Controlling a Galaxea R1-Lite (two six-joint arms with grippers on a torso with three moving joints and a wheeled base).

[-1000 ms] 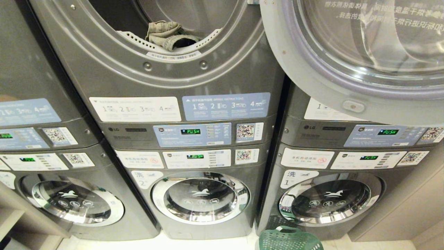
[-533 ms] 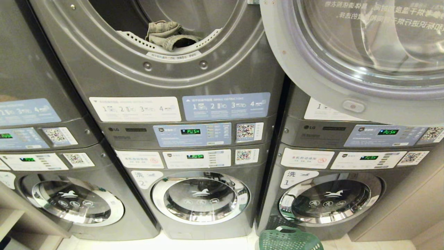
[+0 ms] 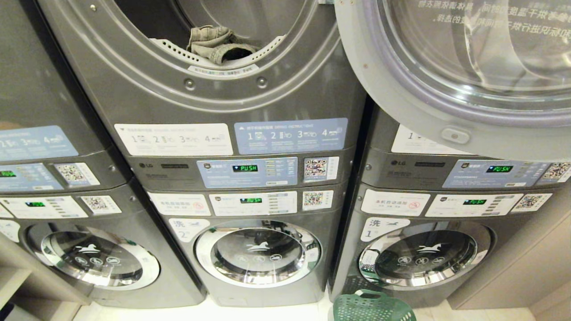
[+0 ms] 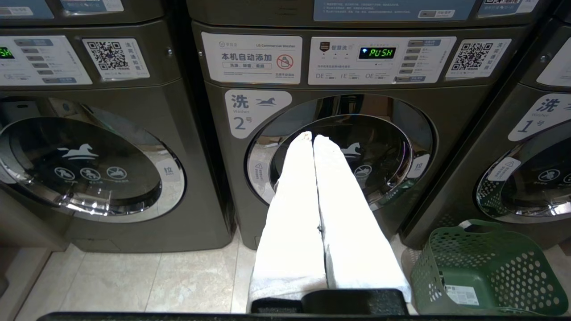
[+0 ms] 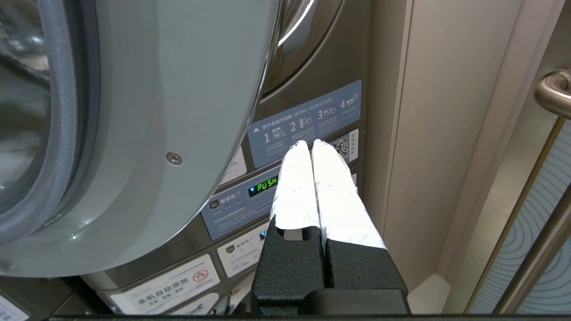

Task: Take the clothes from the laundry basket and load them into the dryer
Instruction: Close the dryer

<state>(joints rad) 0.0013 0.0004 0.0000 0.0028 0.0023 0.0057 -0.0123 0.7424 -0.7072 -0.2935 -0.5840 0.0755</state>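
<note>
Clothes, one crumpled bundle of pale washed denim, are seen lying at the front lip of the open dryer drum, near the top edge of the head view. Nothing among the machines is seen to have changed place since the earlier head frames; only a very slight shift of the whole picture is noted. The dryer's big glass door is swung wide to the right, in front of the neighbouring stack. The basket, a single green lattice one, is set on the tiled floor at the foot of the right-hand washer, just beside its door; nothing can be made out inside it.

Three stacked machine columns are counted in the head view, with three horse-marked washer doors in the bottom row. Four green lit displays are read in the middle and right columns.

The left gripper is held clenched and empty, its white-wrapped fingers pressed together, pointed at the middle washer. The right gripper is likewise clenched on nothing, raised beside the open door and aimed at the right stack's control panel, near a beige wall.
</note>
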